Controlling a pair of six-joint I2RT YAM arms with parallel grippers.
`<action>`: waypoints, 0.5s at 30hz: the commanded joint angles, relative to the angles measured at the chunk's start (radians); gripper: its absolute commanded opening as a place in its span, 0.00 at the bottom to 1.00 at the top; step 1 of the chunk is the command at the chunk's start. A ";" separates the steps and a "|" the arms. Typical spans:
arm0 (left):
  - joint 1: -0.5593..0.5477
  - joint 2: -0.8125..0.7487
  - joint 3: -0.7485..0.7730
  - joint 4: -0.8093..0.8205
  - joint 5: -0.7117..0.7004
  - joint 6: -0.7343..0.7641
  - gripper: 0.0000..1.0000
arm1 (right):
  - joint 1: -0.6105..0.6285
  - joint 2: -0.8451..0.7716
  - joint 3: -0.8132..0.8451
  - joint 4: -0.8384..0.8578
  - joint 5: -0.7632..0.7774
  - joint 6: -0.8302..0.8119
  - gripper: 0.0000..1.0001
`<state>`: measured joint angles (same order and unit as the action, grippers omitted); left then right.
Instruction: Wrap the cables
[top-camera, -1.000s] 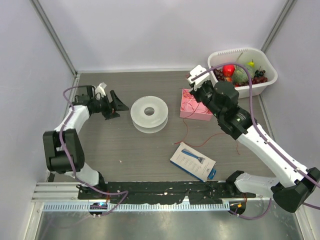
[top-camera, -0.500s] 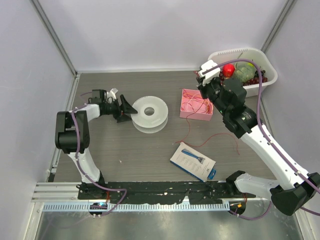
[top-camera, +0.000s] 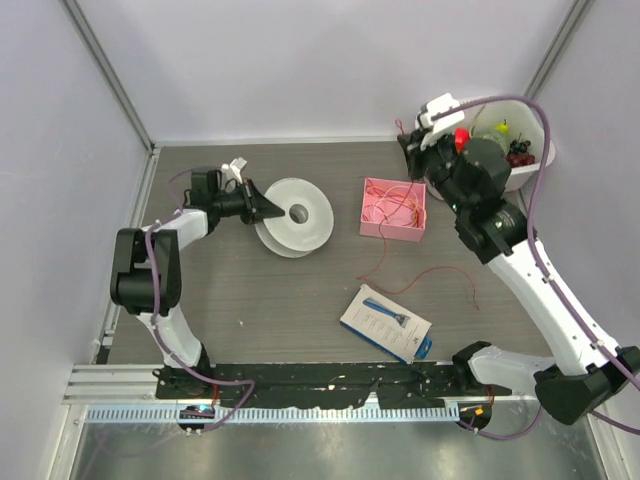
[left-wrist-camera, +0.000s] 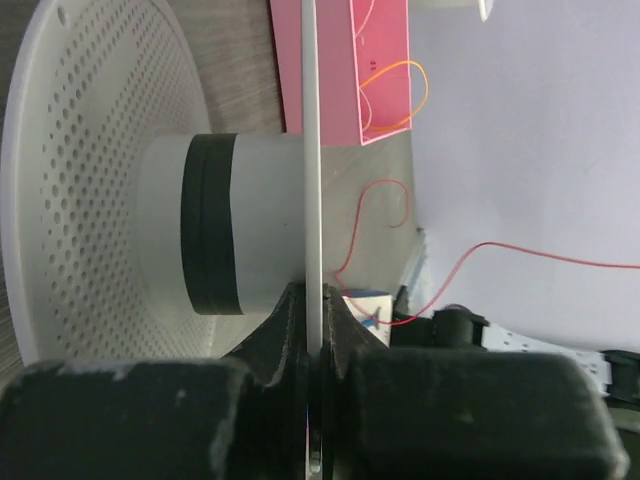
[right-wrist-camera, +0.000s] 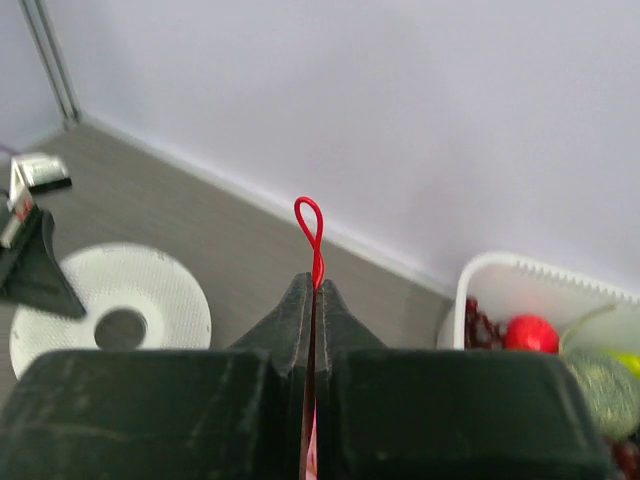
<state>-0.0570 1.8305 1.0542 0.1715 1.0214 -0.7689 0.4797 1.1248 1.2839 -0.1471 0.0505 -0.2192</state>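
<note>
Hair-fine red wire (right-wrist-camera: 318, 268), limp and light, pinched near its loop by right claw (right-wrist-camera: 312, 290); left claw (left-wrist-camera: 311, 305) clamps spool rim (left-wrist-camera: 311, 120).

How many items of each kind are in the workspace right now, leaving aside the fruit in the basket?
White spool: 1
Red wire: 1
Pink box: 1
Razor pack: 1
White basket: 1
Total: 5
</note>
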 joint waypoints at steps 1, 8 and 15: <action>0.008 -0.161 0.006 -0.134 -0.087 0.187 0.00 | -0.006 0.082 0.265 0.136 -0.089 0.073 0.01; 0.008 -0.316 -0.013 -0.328 -0.158 0.307 0.00 | -0.007 0.457 1.112 0.190 -0.164 -0.040 0.01; 0.008 -0.407 -0.040 -0.395 -0.187 0.332 0.00 | -0.006 0.514 1.261 0.495 -0.228 -0.003 0.01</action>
<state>-0.0502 1.4998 1.0214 -0.1864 0.8383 -0.4820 0.4747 1.7176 2.6385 0.1135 -0.1207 -0.2375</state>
